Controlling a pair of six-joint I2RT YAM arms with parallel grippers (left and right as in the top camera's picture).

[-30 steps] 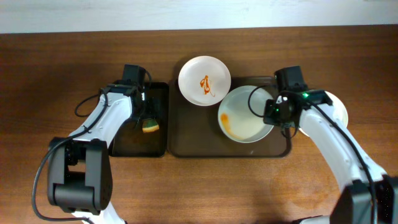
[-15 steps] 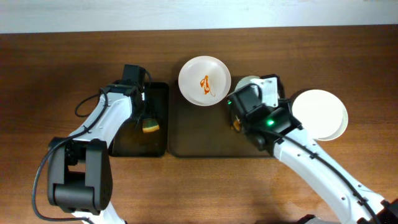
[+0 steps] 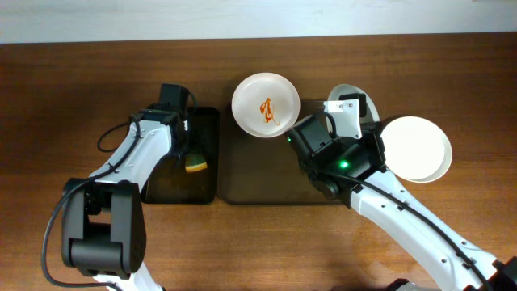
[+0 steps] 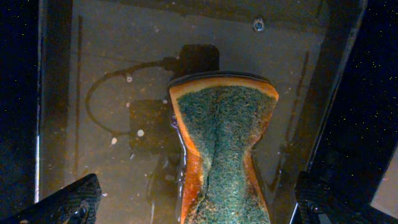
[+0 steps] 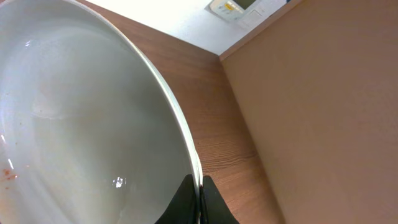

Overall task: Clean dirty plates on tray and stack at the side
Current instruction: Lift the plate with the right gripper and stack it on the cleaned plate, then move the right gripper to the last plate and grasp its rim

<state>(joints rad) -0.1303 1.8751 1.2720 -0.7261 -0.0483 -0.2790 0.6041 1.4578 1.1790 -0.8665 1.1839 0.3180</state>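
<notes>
A plate (image 3: 266, 105) with an orange squiggle lies at the far left corner of the brown tray (image 3: 258, 182). My right gripper (image 5: 200, 186) is shut on the rim of a second plate (image 5: 81, 124) and holds it tilted on edge above the tray's far right part. That plate is mostly plain, with faint red specks low on its left side. In the overhead view only its top (image 3: 353, 97) shows behind my right wrist (image 3: 343, 129). A plain plate (image 3: 416, 148) lies on the table right of the tray. My left gripper (image 4: 196, 208) is open, astride a sponge (image 4: 224, 155).
The orange and green sponge (image 3: 195, 164) lies wet in the narrow black tray (image 3: 166, 182), left of the brown tray. My left gripper (image 3: 191, 147) hangs over it. The wooden table (image 3: 97, 89) extends to a pale wall at the back.
My right arm has lifted the smeared plate off the tray, tipped it onto its edge, and swung over the tray's right half. The left arm and sponge have not moved.
</notes>
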